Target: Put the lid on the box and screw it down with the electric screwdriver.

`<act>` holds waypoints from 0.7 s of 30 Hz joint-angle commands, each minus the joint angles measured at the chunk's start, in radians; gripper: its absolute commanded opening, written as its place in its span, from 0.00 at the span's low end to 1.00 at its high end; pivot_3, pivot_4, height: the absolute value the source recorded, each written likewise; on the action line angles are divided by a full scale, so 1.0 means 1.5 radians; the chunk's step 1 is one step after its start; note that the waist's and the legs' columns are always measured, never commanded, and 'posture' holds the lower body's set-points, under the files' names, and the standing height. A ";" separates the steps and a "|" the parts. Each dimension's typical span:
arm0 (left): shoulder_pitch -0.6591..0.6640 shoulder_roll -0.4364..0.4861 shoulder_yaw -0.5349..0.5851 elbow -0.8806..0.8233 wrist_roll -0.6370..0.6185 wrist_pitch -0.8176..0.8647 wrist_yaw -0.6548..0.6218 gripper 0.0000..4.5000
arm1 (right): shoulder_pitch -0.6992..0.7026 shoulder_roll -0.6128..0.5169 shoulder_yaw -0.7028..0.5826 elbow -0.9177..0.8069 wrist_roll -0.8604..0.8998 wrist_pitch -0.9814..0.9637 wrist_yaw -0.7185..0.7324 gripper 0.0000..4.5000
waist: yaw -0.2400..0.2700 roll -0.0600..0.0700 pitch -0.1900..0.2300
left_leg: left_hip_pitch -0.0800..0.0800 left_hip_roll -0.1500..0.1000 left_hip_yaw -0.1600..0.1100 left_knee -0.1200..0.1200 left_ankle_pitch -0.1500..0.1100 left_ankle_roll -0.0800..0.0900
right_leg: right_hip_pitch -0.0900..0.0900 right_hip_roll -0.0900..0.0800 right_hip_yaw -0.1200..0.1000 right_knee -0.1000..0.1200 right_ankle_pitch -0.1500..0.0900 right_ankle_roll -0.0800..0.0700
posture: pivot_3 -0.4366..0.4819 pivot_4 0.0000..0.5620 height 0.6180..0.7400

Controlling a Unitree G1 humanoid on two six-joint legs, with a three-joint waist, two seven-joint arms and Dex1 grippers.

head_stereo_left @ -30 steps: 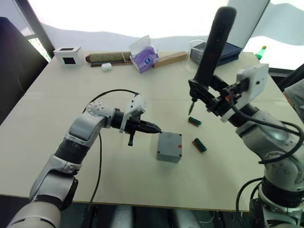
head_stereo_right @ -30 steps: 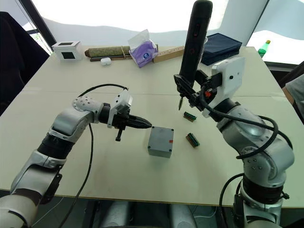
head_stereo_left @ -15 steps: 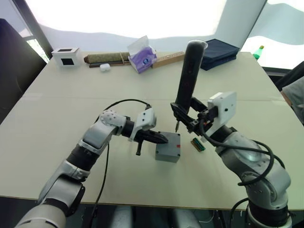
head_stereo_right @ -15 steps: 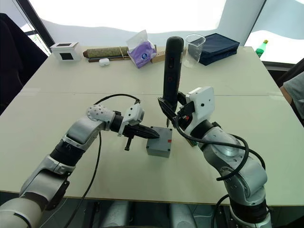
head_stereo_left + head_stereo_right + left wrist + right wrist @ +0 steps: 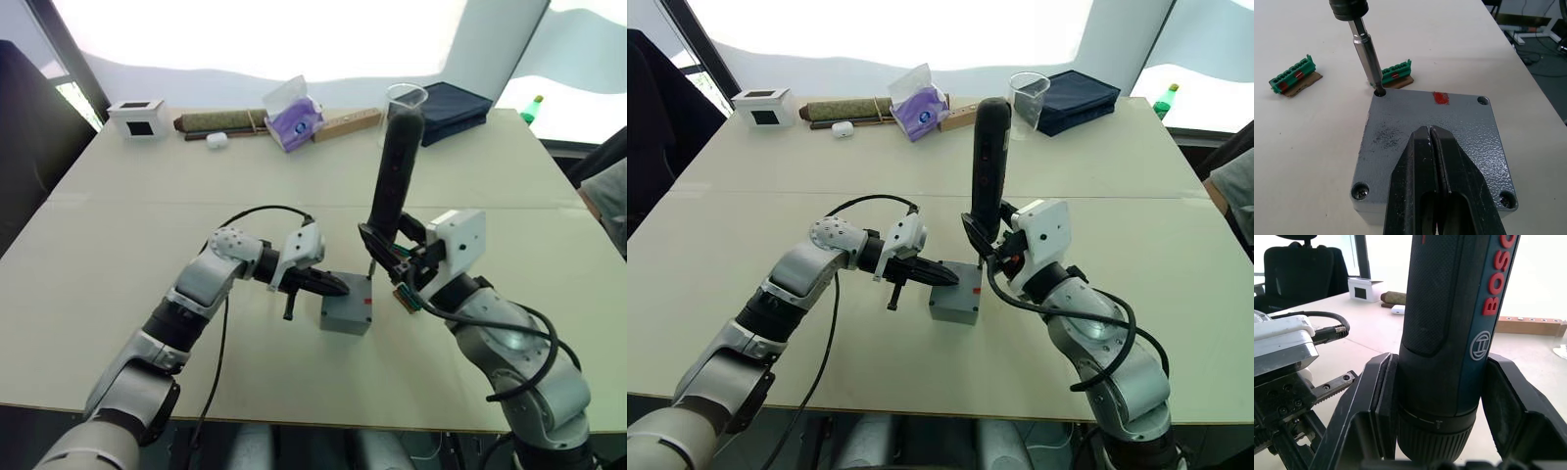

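Lid (image 5: 1435, 132): we see it lying on the box (image 5: 346, 316), near the middle of the desk (image 5: 118, 245); a red mark is near its right edge and a screw sits in a near corner.
Left claw (image 5: 1430, 134): our left claw has its two fingers pressed together, with nothing between them; the tips rest on top of the lid.
Right claw (image 5: 1437, 401): our right claw is closed around the screwdriver (image 5: 392, 176) and holds it almost upright.
Bit (image 5: 1365, 54): the tip stands in a far corner hole of the lid.
Green connectors (image 5: 1293, 76): two pieces lie on the desk beside the box, one of them just behind the bit.
Back of desk: a white cube (image 5: 137, 116), a tissue pack (image 5: 294, 113), a clear cup (image 5: 1029, 93) and a dark blue case (image 5: 1083, 96).
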 commanded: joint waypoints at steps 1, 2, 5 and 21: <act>0.008 0.006 -0.006 0.006 0.014 0.001 0.000 0.00 | 0.004 0.020 -0.011 -0.012 0.003 -0.017 0.001 0.46 | 0.000 0.000 0.000 | 0.000 0.000 0.000 0.000 0.000 0.000 | 0.000 0.000 0.000 0.000 0.000 0.000 | 0.48 0.27 0.97; 0.010 0.007 -0.008 0.007 0.017 -0.001 0.000 0.00 | 0.011 0.026 -0.007 -0.013 0.009 -0.011 0.001 0.46 | 0.000 0.000 0.000 | 0.000 0.000 0.000 0.000 0.000 0.000 | 0.000 0.000 0.000 0.000 0.000 0.000 | 0.48 0.27 0.97; 0.018 0.015 -0.015 0.009 0.027 -0.008 -0.002 0.00 | 0.046 0.023 0.017 -0.005 -0.005 0.012 0.002 0.46 | 0.000 0.000 -0.001 | 0.001 0.000 0.000 0.000 0.000 0.000 | 0.001 0.000 0.000 0.000 0.000 0.000 | 0.48 0.27 0.97; 0.046 0.021 -0.029 0.030 0.057 -0.028 -0.002 0.00 | 0.085 0.034 0.081 0.089 -0.105 0.037 -0.032 0.46 | 0.002 -0.011 -0.021 | 0.018 0.000 0.000 -0.002 -0.004 0.007 | 0.020 0.000 0.000 -0.005 -0.002 -0.001 | 0.48 0.27 0.97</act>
